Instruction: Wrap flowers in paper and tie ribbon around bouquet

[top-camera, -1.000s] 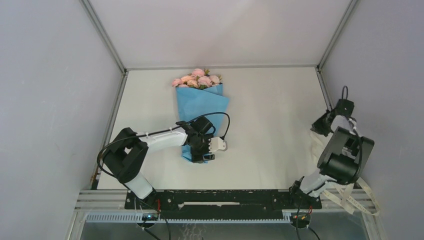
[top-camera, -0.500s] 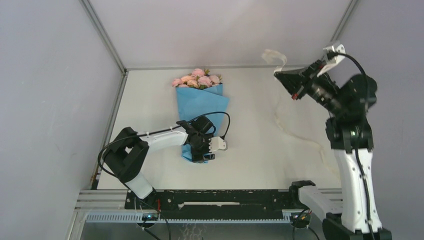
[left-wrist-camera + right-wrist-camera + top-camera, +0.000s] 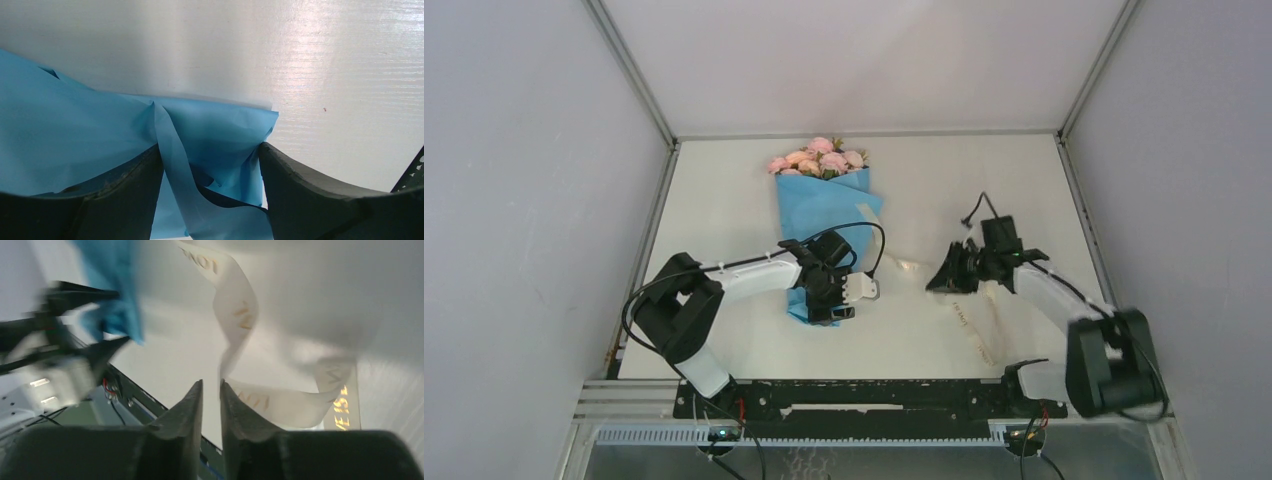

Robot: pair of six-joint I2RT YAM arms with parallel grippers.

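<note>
The bouquet [image 3: 826, 215] lies on the table, pink flowers [image 3: 819, 158] at its far wide end and light-blue paper [image 3: 824, 205] wrapped into a cone. My left gripper [image 3: 832, 300] [image 3: 210, 146] is mostly open at the cone's narrow near end [image 3: 215, 125], the paper lying loosely between its fingers. The cream ribbon [image 3: 967, 328] [image 3: 240, 310] trails across the table from the bouquet's right side toward the near edge. My right gripper [image 3: 939, 280] [image 3: 211, 384] sits low over the table right of the bouquet, jaws a narrow slit apart. The ribbon's edge touches one fingertip [image 3: 223, 386], with nothing between the fingers.
Grey walls enclose the white table [image 3: 724, 200] on three sides. A black and aluminium rail [image 3: 854, 400] carrying the arm bases runs along the near edge. The right wrist view, blurred, also shows the blue paper [image 3: 117, 290] and the left arm [image 3: 60, 355].
The right arm swung from the far right edge, up high with the ribbon, then down beside the bouquet. The ribbon now lies on the table and its jaws have parted slightly. The left arm stayed still.
</note>
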